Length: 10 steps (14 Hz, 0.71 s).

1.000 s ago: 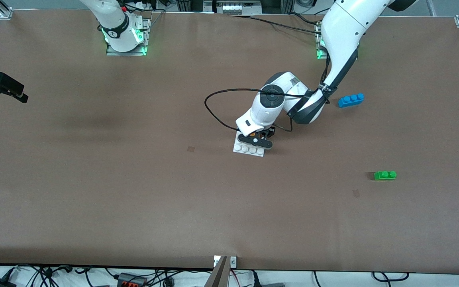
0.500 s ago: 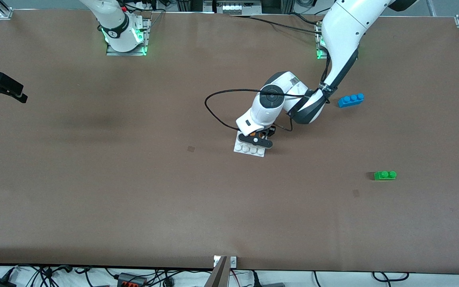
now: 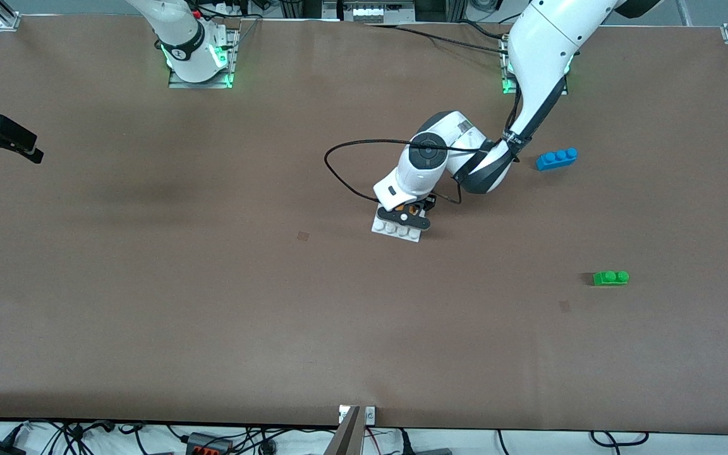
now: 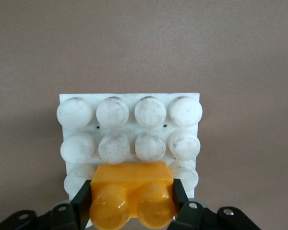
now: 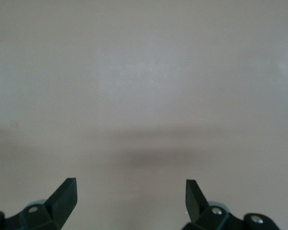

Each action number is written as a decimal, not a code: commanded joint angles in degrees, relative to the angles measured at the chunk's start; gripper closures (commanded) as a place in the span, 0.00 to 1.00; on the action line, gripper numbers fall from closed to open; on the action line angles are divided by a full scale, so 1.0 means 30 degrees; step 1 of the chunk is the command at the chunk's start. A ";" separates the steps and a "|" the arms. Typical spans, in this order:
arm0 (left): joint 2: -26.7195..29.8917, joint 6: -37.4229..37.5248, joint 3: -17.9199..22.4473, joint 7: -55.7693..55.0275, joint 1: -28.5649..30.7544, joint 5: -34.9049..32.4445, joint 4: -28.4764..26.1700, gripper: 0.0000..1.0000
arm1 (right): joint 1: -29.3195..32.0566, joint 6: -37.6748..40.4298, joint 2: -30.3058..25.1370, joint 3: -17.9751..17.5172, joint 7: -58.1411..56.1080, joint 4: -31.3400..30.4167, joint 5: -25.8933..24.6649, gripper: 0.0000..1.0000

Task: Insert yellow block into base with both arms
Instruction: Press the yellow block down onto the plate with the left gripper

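Left wrist view: left gripper (image 4: 132, 203) clenched on the yellow block (image 4: 133, 191), one black finger (image 4: 81, 203) against each short side, studs pointing at the camera. Block sitting low over the base (image 4: 129, 98), covering the middle of the stud row closest to the gripper; cannot tell whether pressed fully home or merely touching. Two full rows of white studs of the base left uncovered, plus the corner studs on either side of the block.

Front view: base (image 3: 379, 225) lying flat on the brown worktop (image 3: 212, 303), near its middle, mostly hidden under the left gripper (image 3: 411, 212) and its white wrist. Blue brick (image 3: 557, 158) well apart from the base, toward the left arm's end of the worktop and farther from the front camera. Green brick (image 3: 610, 277) also toward that end, nearer to the front camera than the base.

Right gripper (image 3: 4, 140) waiting well apart from the base, at the right arm's end of the worktop, fingers (image 5: 65, 196) spread wide and grasping nothing, only bare worktop below
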<state>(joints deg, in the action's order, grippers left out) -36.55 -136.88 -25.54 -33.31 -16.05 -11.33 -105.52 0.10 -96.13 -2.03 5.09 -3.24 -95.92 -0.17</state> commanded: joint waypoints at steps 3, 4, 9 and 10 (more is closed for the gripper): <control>0.0173 -0.0133 -0.0394 -0.0205 0.0368 -0.0589 -0.0306 0.73 | 0.0112 -0.0036 -0.0085 -0.0026 0.0054 -0.0047 0.0057 0.00; 0.0143 -0.0308 -0.0394 -0.0205 0.0368 -0.0589 -0.0306 0.73 | 0.0112 -0.0036 -0.0085 -0.0026 0.0054 -0.0047 0.0058 0.00; 0.0259 0.0011 -0.0423 -0.0614 0.0455 -0.0443 -0.0014 0.00 | 0.0112 -0.0036 -0.0085 -0.0026 0.0054 -0.0047 0.0057 0.00; 0.0347 0.0360 -0.0453 -0.0615 0.0601 -0.0384 0.0016 0.00 | 0.0112 -0.0036 -0.0085 -0.0026 0.0054 -0.0047 0.0029 0.00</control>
<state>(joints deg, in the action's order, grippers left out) -36.54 -137.20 -25.71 -33.64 -15.71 -11.33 -105.42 0.12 -96.13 -2.03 5.13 -3.24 -95.92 -0.17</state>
